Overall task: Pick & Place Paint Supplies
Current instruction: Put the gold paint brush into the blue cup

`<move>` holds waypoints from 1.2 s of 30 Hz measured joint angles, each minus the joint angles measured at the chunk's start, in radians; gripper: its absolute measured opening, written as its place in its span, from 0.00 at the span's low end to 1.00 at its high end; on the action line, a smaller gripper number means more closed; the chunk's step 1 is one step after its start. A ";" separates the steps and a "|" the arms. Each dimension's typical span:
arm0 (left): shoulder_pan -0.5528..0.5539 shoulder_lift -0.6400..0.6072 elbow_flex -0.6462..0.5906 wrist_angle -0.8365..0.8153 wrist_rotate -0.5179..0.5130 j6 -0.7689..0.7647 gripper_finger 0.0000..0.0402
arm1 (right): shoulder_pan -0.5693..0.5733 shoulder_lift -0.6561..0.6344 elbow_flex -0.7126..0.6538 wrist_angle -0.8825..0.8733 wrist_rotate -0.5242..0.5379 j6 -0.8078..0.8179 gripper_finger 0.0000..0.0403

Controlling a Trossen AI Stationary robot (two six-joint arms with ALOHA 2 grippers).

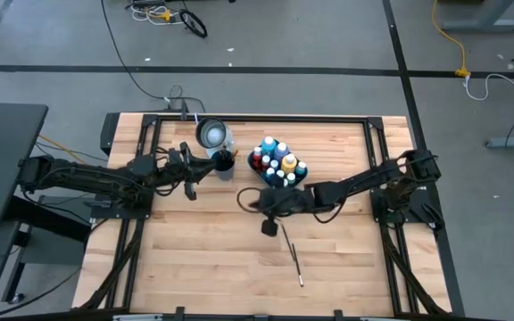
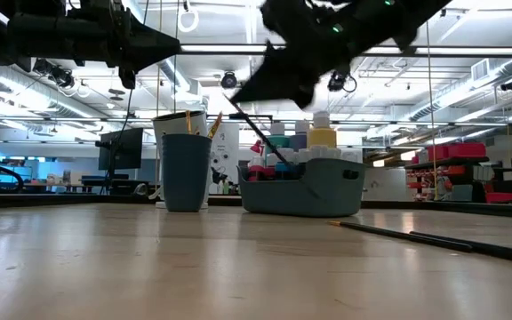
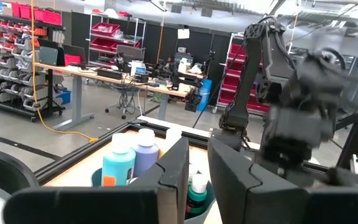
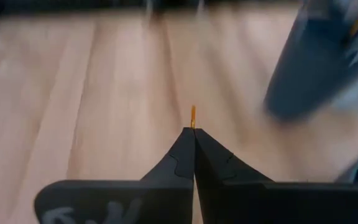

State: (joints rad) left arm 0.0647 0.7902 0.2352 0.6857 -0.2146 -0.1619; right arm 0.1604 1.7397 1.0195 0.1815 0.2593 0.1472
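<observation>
Brush [image 4: 192, 115] in hand was thin, and only an orange tip showed past the right gripper [image 1: 255, 201], whose fingers were pressed together on it. In the high view that gripper hung above the worktop [image 1: 203, 267] at about 7 o'clock from the teal tray [image 1: 300, 178], close beside it, with the dark blue cup [image 1: 224, 167] at the tray's 9 o'clock.

We judged the step to be carrying this brush to the cup. To do it well, we would have kept the pinch firm, held the brush nearly upright, centred its lower end over the cup's mouth and lowered it inside before letting go. The cup already held a few sticks, so a slanted entry might have snagged.

The left gripper [image 1: 190, 176] waited at the cup's 9 o'clock, its fingers a narrow gap apart with nothing visible between them.

Paint bottles [image 1: 275, 159] stood packed upright in the tray: blue, yellow, red and white bodies under pale caps. Two more brushes [image 1: 294, 257], dark-handled, lay flat on the worktop at the tray's 6 o'clock, well apart from it.
</observation>
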 joint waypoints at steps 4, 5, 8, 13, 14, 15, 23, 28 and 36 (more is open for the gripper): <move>0.000 0.000 0.000 0.000 0.000 -0.003 0.17 | -0.043 0.000 0.001 0.228 0.050 -0.151 0.00; 0.000 0.000 0.000 0.000 0.000 -0.008 0.17 | -0.056 -0.001 0.001 0.280 0.056 -0.186 0.00; 0.000 0.000 0.000 0.000 0.000 -0.015 0.17 | -0.103 -0.002 0.001 0.430 0.059 -0.267 0.00; 0.000 0.000 0.000 0.000 -0.001 -0.014 0.17 | -0.182 -0.002 0.001 0.693 -0.012 -0.352 0.00; 0.000 0.000 0.000 0.001 -0.001 -0.010 0.17 | -0.196 -0.002 0.001 0.738 -0.040 -0.357 0.00; 0.000 0.000 0.000 0.002 -0.001 -0.007 0.17 | -0.207 -0.002 0.001 0.777 -0.070 -0.363 0.00; 0.000 0.000 0.000 0.107 -0.065 0.094 0.17 | -0.258 0.059 0.002 0.939 -0.180 -0.327 0.00; 0.000 0.000 0.000 0.193 -0.089 0.169 0.17 | -0.266 0.133 0.002 1.061 -0.173 -0.331 0.00; 0.000 0.000 0.000 0.201 -0.088 0.178 0.17 | -0.280 0.282 0.097 1.068 -0.169 -0.339 0.00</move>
State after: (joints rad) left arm 0.0650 0.7898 0.2348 0.8869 -0.3027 0.0158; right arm -0.1196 2.0216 1.1169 1.2499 0.0904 -0.1917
